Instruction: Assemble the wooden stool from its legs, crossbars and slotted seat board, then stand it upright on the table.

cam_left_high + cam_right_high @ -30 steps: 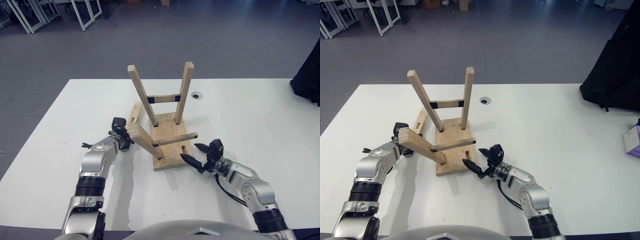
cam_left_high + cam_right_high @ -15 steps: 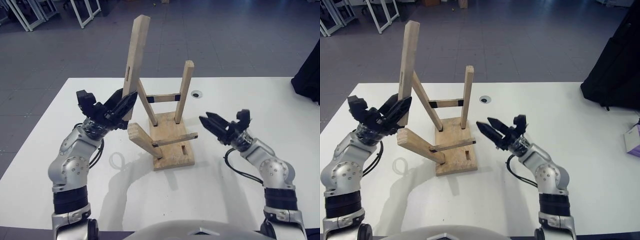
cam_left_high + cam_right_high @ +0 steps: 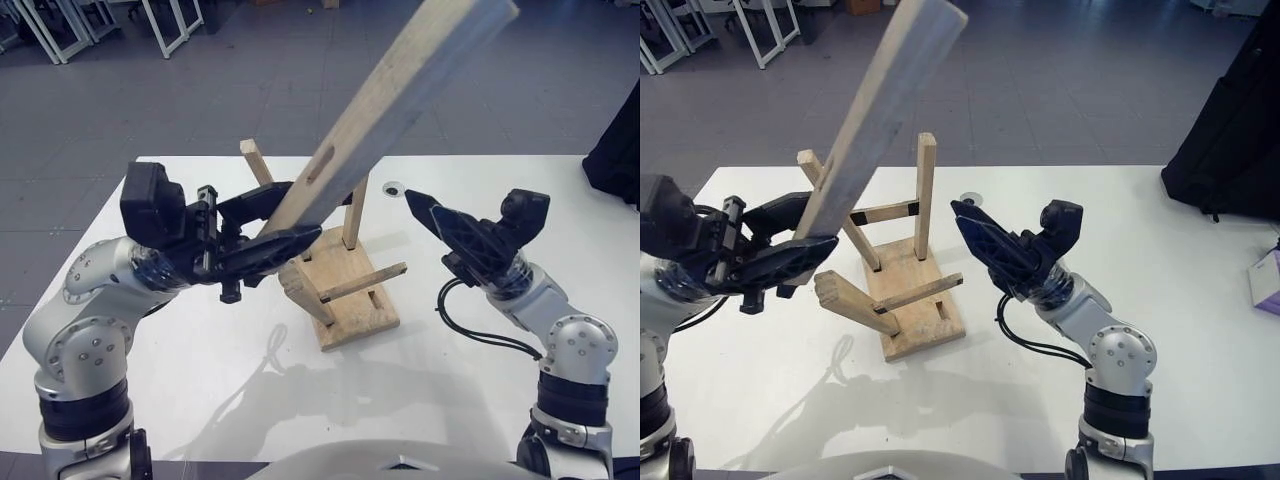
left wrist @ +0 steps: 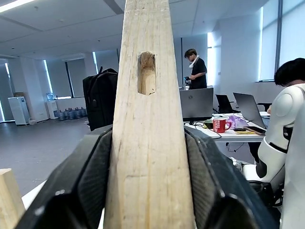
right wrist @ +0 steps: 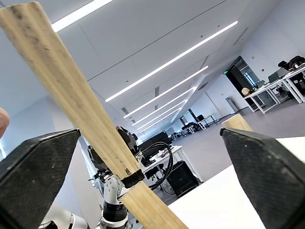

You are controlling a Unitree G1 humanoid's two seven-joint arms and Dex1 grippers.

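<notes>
My left gripper (image 3: pixel 265 228) is shut on the lower end of a loose wooden leg (image 3: pixel 390 100), held high over the table and slanting up to the right. The left wrist view shows the leg (image 4: pixel 145 143) clamped between both fingers, its slot facing the camera. The part-built stool lies upside down on its seat board (image 3: pixel 372 318). Two legs joined by a crossbar (image 3: pixel 885 212) stand up from it. A third leg (image 3: pixel 303 288) leans out on another crossbar. My right gripper (image 3: pixel 425 210) hangs open above the table, right of the stool, its fingers (image 5: pixel 43 176) spread wide.
The white table (image 3: pixel 500 400) has bare room on both sides of the stool. A round cable hole (image 3: pixel 392 187) lies behind the stool. A black bag (image 3: pixel 1230 130) stands off the table's right side, and a small box (image 3: pixel 1268 280) sits at the right edge.
My left gripper has lifted the loose leg off the table and swung it up and to the right. My right gripper has risen from the table. The seat board has shifted slightly.
</notes>
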